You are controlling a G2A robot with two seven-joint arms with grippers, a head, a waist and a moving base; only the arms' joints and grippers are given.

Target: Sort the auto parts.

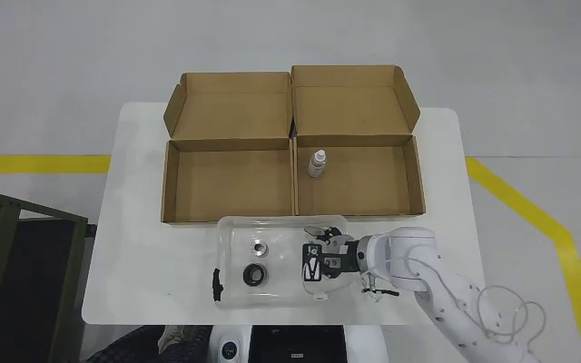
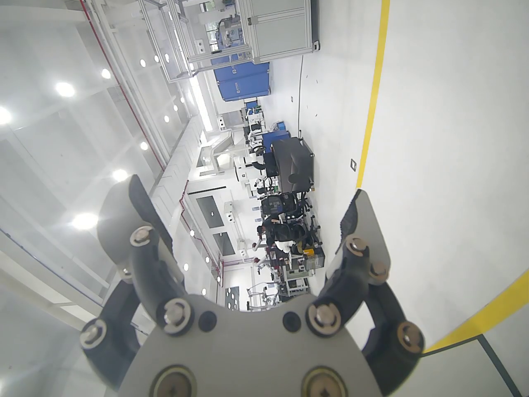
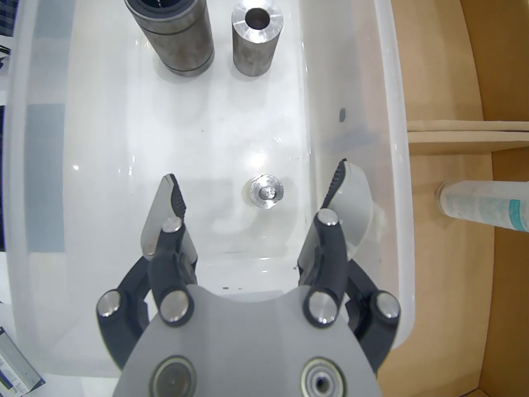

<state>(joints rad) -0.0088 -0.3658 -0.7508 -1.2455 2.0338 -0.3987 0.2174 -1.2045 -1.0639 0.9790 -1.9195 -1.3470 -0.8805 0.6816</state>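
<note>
The right gripper [image 3: 257,183] hangs in the clear tub [image 3: 392,125], jaws spread either side of the small metal stud [image 3: 266,192] on the tub floor, apparently lined up to pinch it

My right arm [image 1: 436,281] stretches in from the near right corner, white forearm angled toward the left. At its wrist, my right gripper [image 3: 257,179] tilts downward and leftward, jaws spread wide with nothing between the fingers. My left gripper [image 2: 247,192] points level and outward, rolled onto its side, jaws likewise wide apart and empty.
</note>
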